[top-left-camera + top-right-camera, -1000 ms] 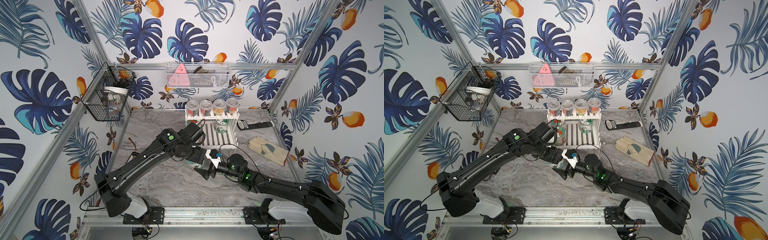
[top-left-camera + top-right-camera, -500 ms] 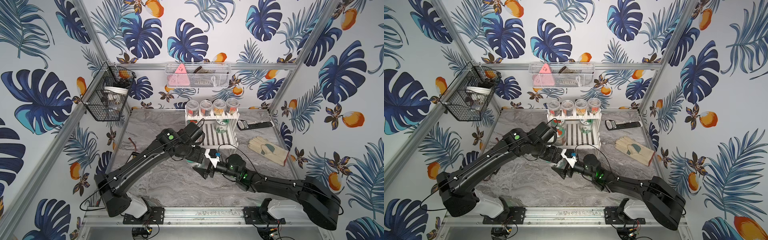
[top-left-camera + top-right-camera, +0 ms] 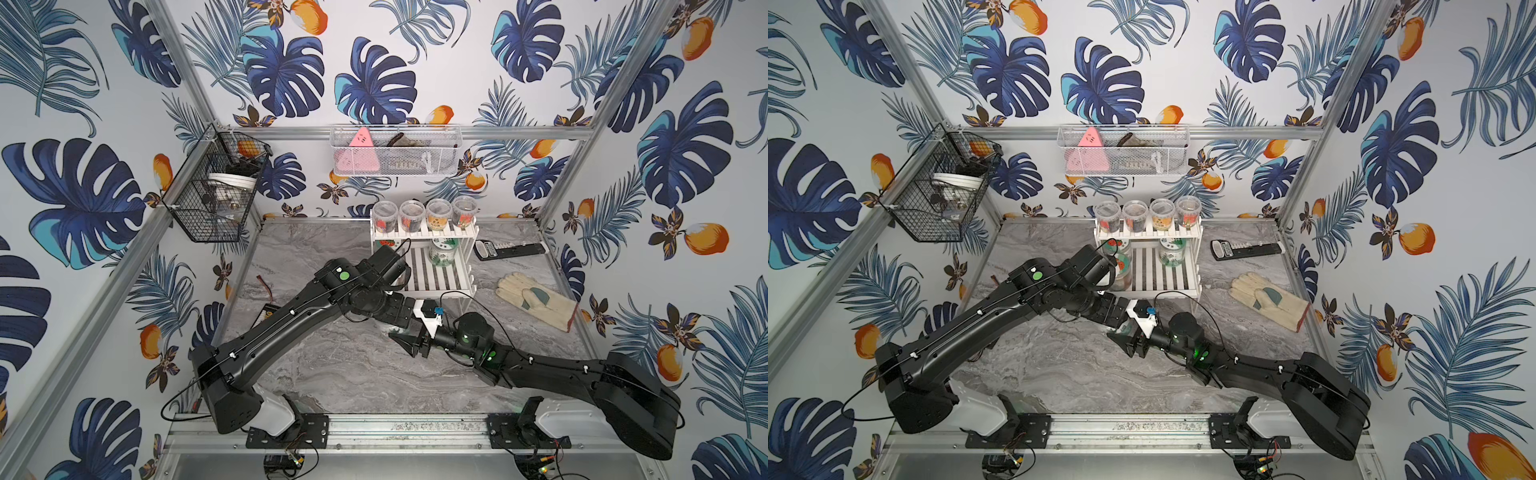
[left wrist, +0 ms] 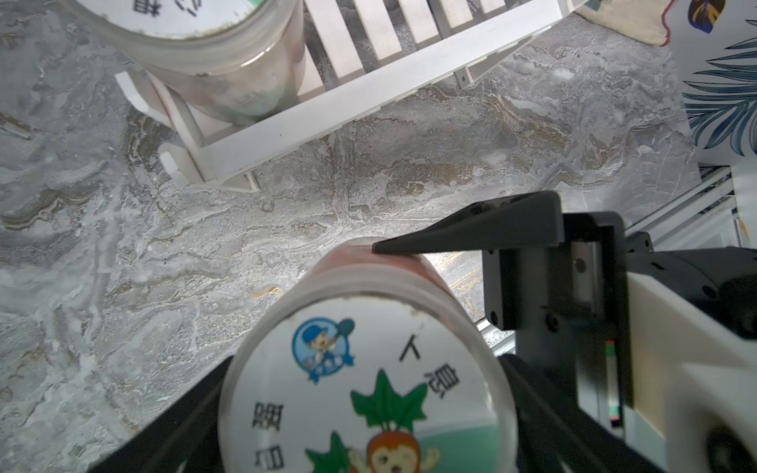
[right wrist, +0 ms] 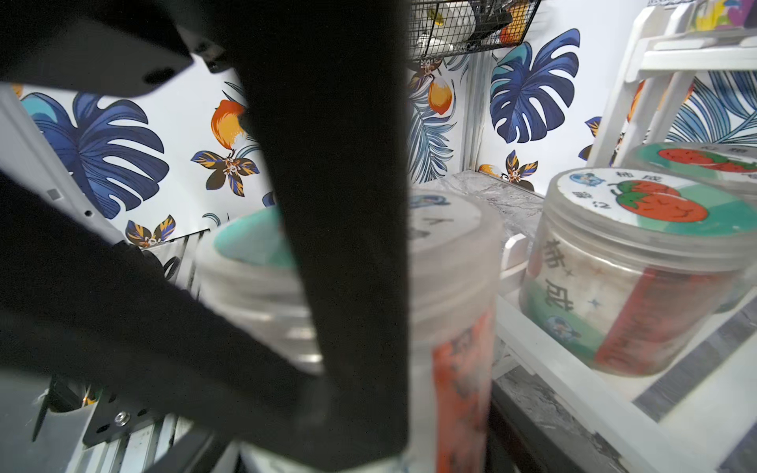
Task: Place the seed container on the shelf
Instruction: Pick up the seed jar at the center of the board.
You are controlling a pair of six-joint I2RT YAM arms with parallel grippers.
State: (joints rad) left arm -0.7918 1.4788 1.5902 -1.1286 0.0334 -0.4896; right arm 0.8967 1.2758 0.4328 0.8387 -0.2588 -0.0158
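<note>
Closing in from the side, the right hand [image 3: 409, 345] has narrowed its jaws, one finger [image 4: 471, 229] touching the seed container [image 4: 348, 409]; a firm hold is unconfirmed. The left hand [image 4: 364, 364] flanks the lid, release unclear. Likely a handover, with the container just short of the shelf [image 4: 368, 92].

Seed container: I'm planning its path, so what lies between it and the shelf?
In the left wrist view, bare marble tabletop, plus the right hand's fingertip against the seed container on its side facing the shelf.
</note>
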